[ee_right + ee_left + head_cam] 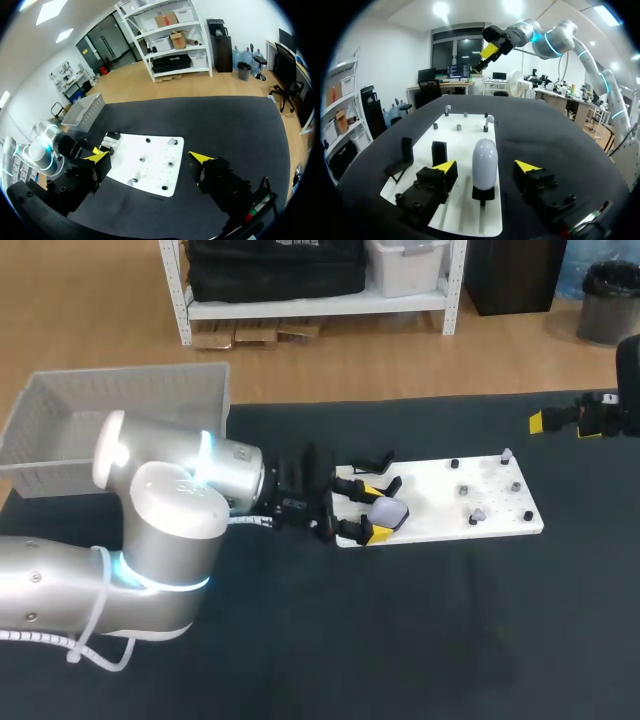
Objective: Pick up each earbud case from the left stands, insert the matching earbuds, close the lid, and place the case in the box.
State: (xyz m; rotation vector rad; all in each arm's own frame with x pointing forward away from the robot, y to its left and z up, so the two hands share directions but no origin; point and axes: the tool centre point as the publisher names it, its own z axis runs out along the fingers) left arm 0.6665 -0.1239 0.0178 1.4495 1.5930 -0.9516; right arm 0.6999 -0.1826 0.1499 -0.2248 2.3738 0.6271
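Note:
A white, egg-shaped earbud case [390, 510] [485, 157] stands upright on a black stand at the left end of the white board [440, 502]. My left gripper [375, 511] [486, 167] straddles the case, one yellow tip on each side with a gap to it, so it is open. Two small white earbuds [478, 514] [506, 453] sit on pegs at the board's right end. My right gripper [545, 420] [149, 158] hangs open and empty, high above the table's far right.
Two empty black stands [375, 460] [439, 151] sit beside the case on the board. A grey plastic box [120, 420] [85, 107] stands at the table's back left. Several short dark pegs [462, 490] dot the board.

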